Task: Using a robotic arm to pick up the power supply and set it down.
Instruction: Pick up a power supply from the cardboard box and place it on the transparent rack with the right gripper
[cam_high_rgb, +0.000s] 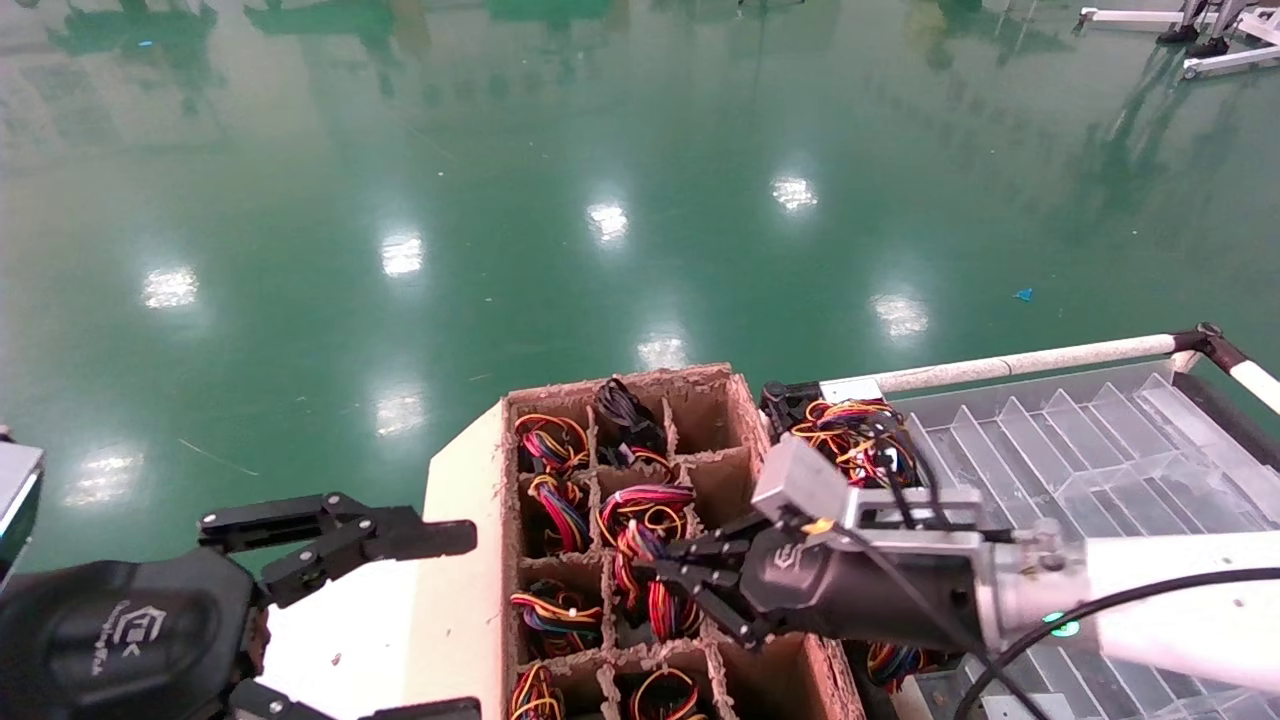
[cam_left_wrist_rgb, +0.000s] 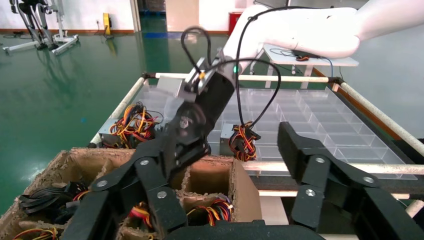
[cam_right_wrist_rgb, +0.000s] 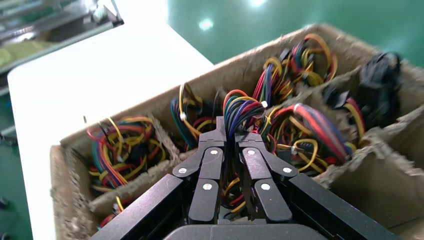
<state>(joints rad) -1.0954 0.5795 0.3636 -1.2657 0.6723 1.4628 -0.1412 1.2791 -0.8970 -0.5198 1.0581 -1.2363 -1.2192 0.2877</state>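
Cardboard box (cam_high_rgb: 480, 480); right gripper (cam_right_wrist_rgb: 228, 136) pinching power supply (cam_right_wrist_rgb: 240, 112) wires; left gripper (cam_high_rgb: 420, 620) open.

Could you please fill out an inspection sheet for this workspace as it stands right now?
Surface: white table carrying a cardboard divider box.
Job's things: power supply wire bundle pinched by the right gripper in a middle compartment; its body is hidden.
Clutter: more wire bundles in neighbouring compartments; two grey units with wires on the clear tray.
Grippers: right gripper shut on the wires inside the box; left gripper open, idle over the table.
Cables: black cable looping along the right arm.
Surroundings: glossy green floor; white rail behind the tray.
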